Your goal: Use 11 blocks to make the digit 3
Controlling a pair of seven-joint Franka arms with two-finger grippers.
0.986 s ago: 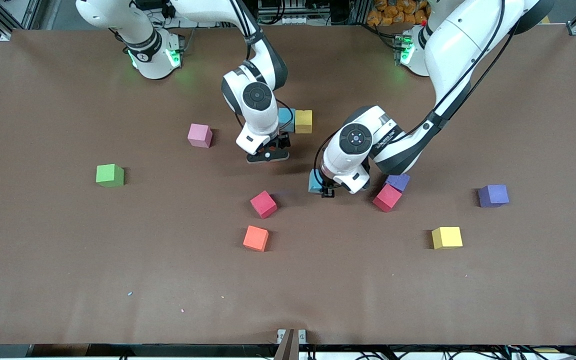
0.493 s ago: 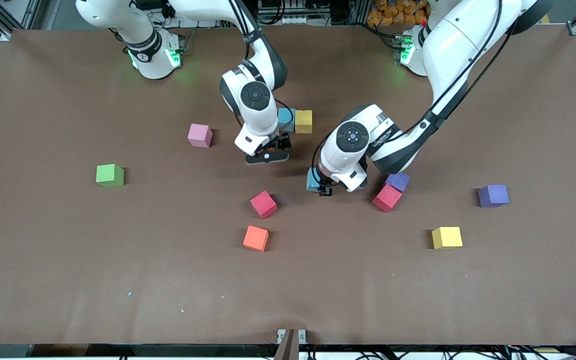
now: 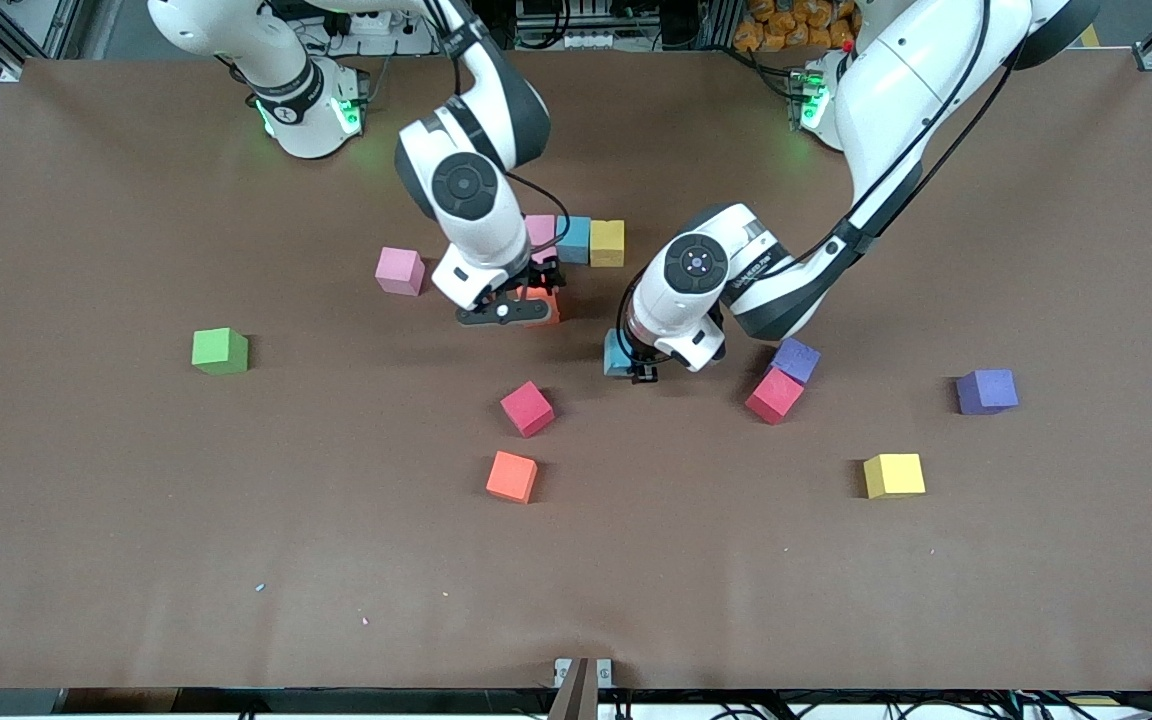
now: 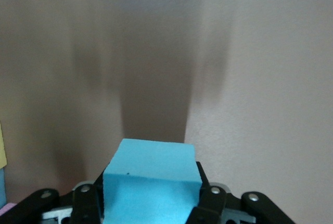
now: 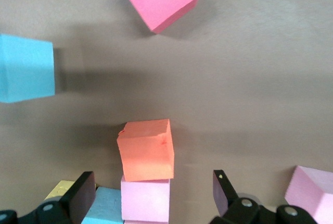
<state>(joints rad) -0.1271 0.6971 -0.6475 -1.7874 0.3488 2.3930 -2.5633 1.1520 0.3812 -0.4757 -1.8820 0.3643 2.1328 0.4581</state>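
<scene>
My left gripper (image 3: 633, 366) is shut on a light blue block (image 3: 617, 354), held just above the table; in the left wrist view the same light blue block (image 4: 151, 179) fills the left gripper (image 4: 151, 206). My right gripper (image 3: 540, 282) is open over an orange block (image 3: 544, 306) (image 5: 145, 150), not touching it. That block lies against the nearer side of a pink block (image 3: 539, 229) (image 5: 145, 200), which lies against another pink block that ends a row with a light blue block (image 3: 573, 240) and a yellow one (image 3: 607, 243).
Loose blocks lie around: pink (image 3: 400, 271), crimson (image 3: 527, 408), orange (image 3: 512, 476), a purple (image 3: 796, 358) touching a crimson (image 3: 774, 395), another purple (image 3: 987, 391) and a yellow (image 3: 894, 475). A green cube (image 3: 219, 351) sits toward the right arm's end.
My right gripper has moved toward the right arm's end, uncovering the pink and orange blocks beneath it. My left gripper has carried the light blue block a little the same way.
</scene>
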